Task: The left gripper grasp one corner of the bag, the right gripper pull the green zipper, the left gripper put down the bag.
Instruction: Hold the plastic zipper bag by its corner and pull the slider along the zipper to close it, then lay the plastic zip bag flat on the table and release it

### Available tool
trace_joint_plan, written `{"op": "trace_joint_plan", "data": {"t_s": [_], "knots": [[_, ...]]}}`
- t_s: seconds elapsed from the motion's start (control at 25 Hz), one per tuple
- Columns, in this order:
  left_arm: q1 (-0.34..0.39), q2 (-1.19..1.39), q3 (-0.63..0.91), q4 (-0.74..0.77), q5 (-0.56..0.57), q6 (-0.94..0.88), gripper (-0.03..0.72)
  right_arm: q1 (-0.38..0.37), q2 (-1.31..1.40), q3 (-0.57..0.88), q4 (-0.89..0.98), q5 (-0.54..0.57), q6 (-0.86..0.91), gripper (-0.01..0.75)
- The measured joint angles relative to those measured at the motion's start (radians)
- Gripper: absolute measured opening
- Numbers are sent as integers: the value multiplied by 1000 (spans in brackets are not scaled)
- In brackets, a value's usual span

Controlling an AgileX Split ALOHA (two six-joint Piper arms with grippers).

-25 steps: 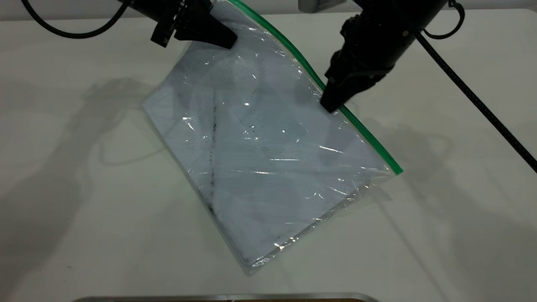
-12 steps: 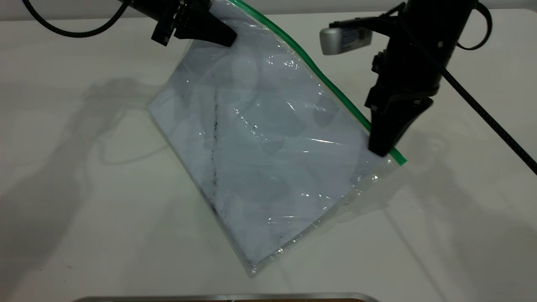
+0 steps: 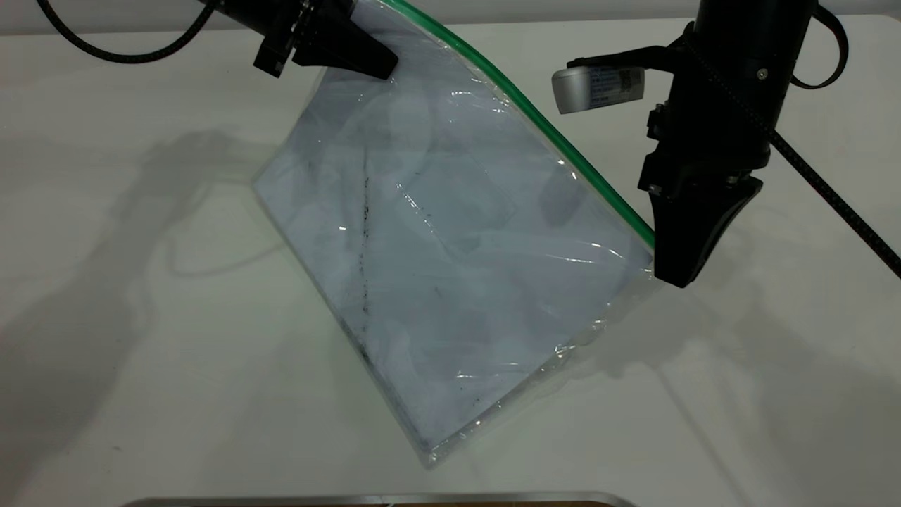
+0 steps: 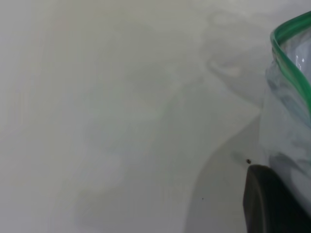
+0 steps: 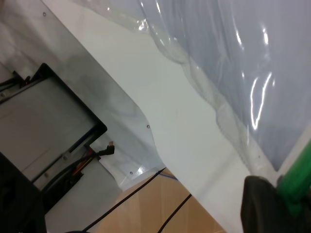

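Observation:
The bag (image 3: 450, 260), a clear pouch with white sheets and a dark smudge line, hangs tilted with its lower corner on the white table. My left gripper (image 3: 373, 63) is shut on its far upper corner; in the left wrist view the pouch (image 4: 291, 126) lies against one black finger (image 4: 267, 204). The green zipper (image 3: 563, 148) runs down the right edge. My right gripper (image 3: 679, 271) is opening at the zipper strip's lower end; the green tab (image 5: 296, 184) sits against its finger (image 5: 260, 206).
The white table (image 3: 141, 317) surrounds the bag. A metal frame edge (image 3: 373, 501) runs along the near side. The right wrist view shows the table's edge, a grey metal plate (image 5: 63, 77) and cables over a wooden floor beyond it.
My right gripper has slid down the green zipper from its middle to its lower end. The bag's right side lifted and pulled taut. The left gripper held still.

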Motion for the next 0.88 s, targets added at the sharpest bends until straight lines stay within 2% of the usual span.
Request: {"op": "trace_joint_plan", "data": {"t_s": [0.2,0.28,0.52,0.6,0.76,0.88], "knots": [[2,0,0,7,-20,0,51,0,0,2,-18,-20,27,113],[7,0,0,16,-39,0,51,-1,0,2,-22,-54,31,168],[9,0,0,28,-53,-7,51,-1,0,2,-23,-150,34,410],[-2,0,0,64,-63,-31,51,-1,0,2,-24,-194,35,462],[-41,0,0,131,-109,-167,54,-1,0,2,-24,-277,35,505],[-67,0,0,131,-143,-251,90,-1,0,2,-25,-320,37,509]]}}
